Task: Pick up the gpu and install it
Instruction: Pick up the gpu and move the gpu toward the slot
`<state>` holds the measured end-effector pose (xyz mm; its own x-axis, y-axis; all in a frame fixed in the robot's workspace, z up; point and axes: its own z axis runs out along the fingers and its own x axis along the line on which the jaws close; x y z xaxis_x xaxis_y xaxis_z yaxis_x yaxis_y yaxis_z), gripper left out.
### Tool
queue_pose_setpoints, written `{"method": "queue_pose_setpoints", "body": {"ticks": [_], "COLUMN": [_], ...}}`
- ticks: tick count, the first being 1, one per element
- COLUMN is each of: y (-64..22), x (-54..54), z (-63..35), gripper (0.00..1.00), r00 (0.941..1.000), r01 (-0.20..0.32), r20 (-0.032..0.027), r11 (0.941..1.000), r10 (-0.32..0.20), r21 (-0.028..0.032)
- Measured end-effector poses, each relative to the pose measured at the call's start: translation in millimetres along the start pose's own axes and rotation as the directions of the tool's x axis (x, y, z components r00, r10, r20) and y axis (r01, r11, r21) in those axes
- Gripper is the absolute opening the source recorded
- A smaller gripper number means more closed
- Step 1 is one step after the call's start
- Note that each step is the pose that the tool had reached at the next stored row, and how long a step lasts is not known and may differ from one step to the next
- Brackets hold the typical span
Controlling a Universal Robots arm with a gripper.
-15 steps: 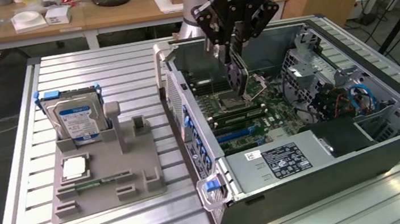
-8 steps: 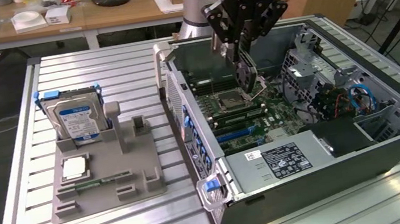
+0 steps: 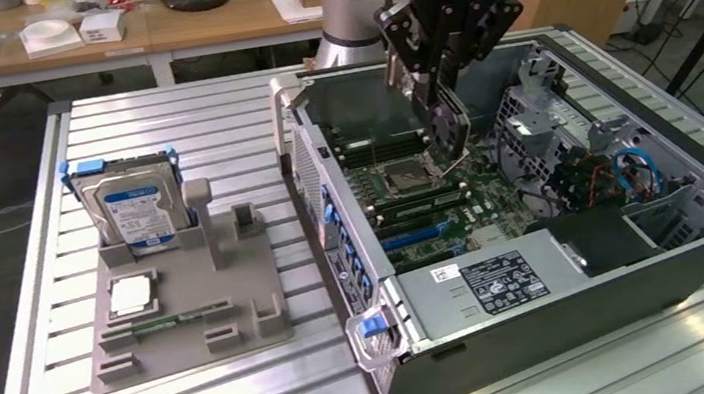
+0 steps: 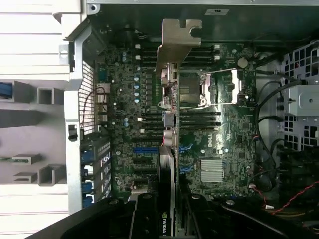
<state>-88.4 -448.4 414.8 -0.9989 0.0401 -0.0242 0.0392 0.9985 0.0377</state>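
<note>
Over the middle of the open computer case (image 3: pixel 322 175), claw (image 3: pixel 435 81) clamped on the graphics card (image 3: pixel 455 134), held edge-down above the motherboard (image 3: pixel 467 198): pickup done, seating in a slot not yet done, by the look of it.

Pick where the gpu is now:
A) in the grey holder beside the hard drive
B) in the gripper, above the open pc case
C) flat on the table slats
B: the gpu hangs edge-down, clamped in the gripper over the open pc case.
</note>
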Motion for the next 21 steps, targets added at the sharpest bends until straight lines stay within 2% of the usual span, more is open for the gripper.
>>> {"method": "queue_pose_setpoints", "body": {"ticks": [16, 21], "y": [1.4, 1.6], "x": [-36.3, -43.0], "z": [0.9, 1.1], "gripper": [0.26, 0.26], "r00": [0.9999, 0.9999], "r01": [0.011, 0.013], "r20": [-0.0004, -0.0005], "r11": [0.9999, 0.9999], "r10": [-0.011, -0.013], "r21": [-0.0002, -0.0003]}}
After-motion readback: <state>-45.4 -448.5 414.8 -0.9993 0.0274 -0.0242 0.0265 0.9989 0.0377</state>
